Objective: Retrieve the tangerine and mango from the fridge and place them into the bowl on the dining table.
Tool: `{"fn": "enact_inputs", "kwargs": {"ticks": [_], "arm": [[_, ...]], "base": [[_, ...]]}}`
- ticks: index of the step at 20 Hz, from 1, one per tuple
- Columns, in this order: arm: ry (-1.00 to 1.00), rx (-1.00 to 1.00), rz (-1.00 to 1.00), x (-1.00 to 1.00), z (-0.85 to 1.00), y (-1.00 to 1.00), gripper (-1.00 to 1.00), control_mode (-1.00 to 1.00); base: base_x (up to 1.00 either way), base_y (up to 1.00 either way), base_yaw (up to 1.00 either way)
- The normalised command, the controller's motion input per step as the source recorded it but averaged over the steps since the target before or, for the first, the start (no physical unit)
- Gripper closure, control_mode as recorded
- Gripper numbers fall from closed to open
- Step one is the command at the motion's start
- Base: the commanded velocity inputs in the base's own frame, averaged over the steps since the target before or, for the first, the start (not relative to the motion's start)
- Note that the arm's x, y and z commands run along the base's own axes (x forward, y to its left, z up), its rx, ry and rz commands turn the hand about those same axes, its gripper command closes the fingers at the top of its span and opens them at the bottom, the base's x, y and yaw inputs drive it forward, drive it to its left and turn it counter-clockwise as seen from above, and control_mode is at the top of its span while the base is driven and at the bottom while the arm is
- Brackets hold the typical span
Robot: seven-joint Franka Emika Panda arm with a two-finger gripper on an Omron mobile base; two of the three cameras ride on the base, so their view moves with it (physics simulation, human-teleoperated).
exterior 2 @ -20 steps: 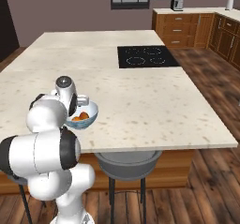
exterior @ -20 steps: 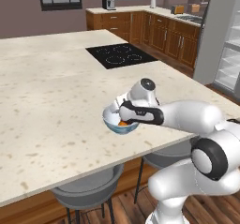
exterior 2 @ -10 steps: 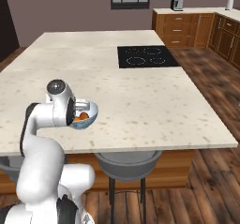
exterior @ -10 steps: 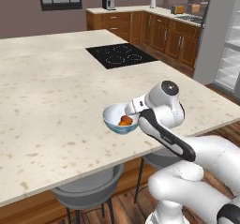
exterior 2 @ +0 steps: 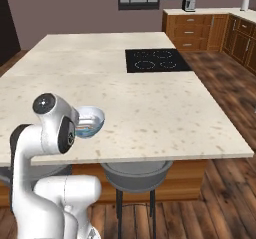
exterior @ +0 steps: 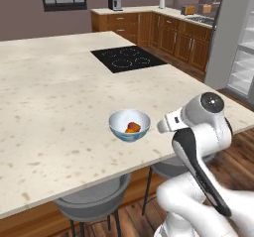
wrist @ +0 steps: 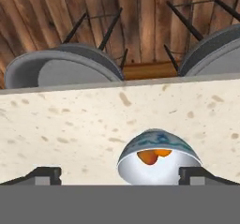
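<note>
The small pale blue-white bowl (exterior: 129,125) (exterior 2: 91,121) (wrist: 159,160) stands on the beige speckled dining table (exterior: 54,107) near its front edge. Two orange-red fruits (exterior: 133,127) (wrist: 150,157) lie together inside it; I cannot tell the tangerine from the mango. My gripper (wrist: 121,175) is open and holds nothing. Its fingertips (wrist: 44,175) stand wide apart, drawn back from the bowl and apart from it. In the left base view the white hand (exterior: 169,124) hangs just right of the bowl. The light-grey fridge (exterior: 225,37) stands at the far right with white shelves showing.
A black cooktop (exterior: 129,58) (exterior 2: 156,60) is set into the table further back. Grey stools (exterior: 92,201) (exterior 2: 137,175) (wrist: 61,68) sit under the table's front edge. Wooden cabinets (exterior: 168,32) line the far wall.
The hand was right over the bowl a second ago; it has lifted off and pulled back to the side. The fruits stay in the bowl, and the jaws have stayed wide.
</note>
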Motion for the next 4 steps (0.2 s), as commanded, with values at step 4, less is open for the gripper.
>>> {"fn": "enact_inputs", "kwargs": {"ticks": [4], "arm": [[0.0,-0.12,0.03,-1.0,0.24,-0.38,-1.0,-1.0]], "base": [[0.0,0.0,0.0]]}}
